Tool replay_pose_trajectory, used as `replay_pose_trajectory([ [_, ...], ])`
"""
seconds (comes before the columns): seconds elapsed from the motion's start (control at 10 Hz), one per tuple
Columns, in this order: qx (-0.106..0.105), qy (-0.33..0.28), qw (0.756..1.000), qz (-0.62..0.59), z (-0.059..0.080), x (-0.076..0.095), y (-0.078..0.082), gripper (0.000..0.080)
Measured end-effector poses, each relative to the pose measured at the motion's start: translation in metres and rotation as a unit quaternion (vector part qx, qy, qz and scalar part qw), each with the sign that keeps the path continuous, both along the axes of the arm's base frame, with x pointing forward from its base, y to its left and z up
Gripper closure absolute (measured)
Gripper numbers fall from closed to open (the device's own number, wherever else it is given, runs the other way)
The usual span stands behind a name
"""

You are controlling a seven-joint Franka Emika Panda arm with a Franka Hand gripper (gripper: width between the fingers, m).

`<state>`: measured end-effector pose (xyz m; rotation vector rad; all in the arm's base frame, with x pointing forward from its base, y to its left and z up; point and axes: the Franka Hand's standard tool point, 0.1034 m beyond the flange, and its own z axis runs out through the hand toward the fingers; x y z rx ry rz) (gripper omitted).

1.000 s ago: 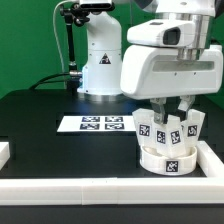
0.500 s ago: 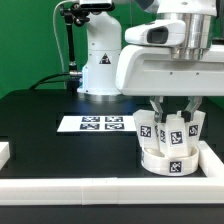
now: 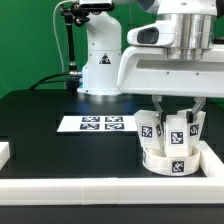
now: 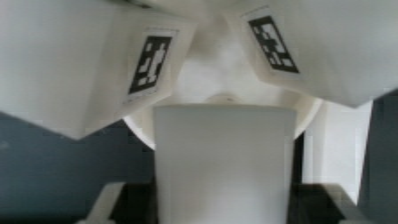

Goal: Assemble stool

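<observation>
The white round stool seat (image 3: 168, 158) lies at the exterior view's right, in the corner of the border rails. Several tagged white legs stand up out of it, one at the left (image 3: 148, 126) and one at the right (image 3: 196, 125). My gripper (image 3: 176, 112) comes straight down over the seat, with its fingers on either side of the middle leg (image 3: 178, 131). In the wrist view that leg (image 4: 222, 150) fills the space between my fingers (image 4: 118, 202), and my gripper (image 4: 222, 208) is shut on it. Two tagged legs (image 4: 125, 70) lean in beyond it.
The marker board (image 3: 96, 124) lies flat on the black table to the exterior view's left of the seat. White border rails run along the front (image 3: 110, 189) and the right (image 3: 212, 158). The robot base (image 3: 100, 60) stands at the back.
My hand has turned about its vertical axis above the seat and shifted slightly to the exterior view's right. The held leg has turned with my hand, and the seat has shifted slightly right too.
</observation>
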<state>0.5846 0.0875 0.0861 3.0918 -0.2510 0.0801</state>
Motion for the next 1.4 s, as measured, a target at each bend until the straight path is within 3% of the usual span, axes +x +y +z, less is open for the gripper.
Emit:
replay_pose_trajectory([
  [0.4,0.021,-0.003,0.982,-0.19,-0.001,-0.003,0.012,0.0464],
  [0.8,0.049,0.002,0.934,-0.354,-0.001,-0.003,0.015,0.0464],
  [1.0,0.065,0.003,0.891,-0.45,-0.001,-0.002,0.018,0.0464],
  [1.4,0.077,0.011,0.827,-0.557,-0.001,-0.003,0.022,0.0464],
])
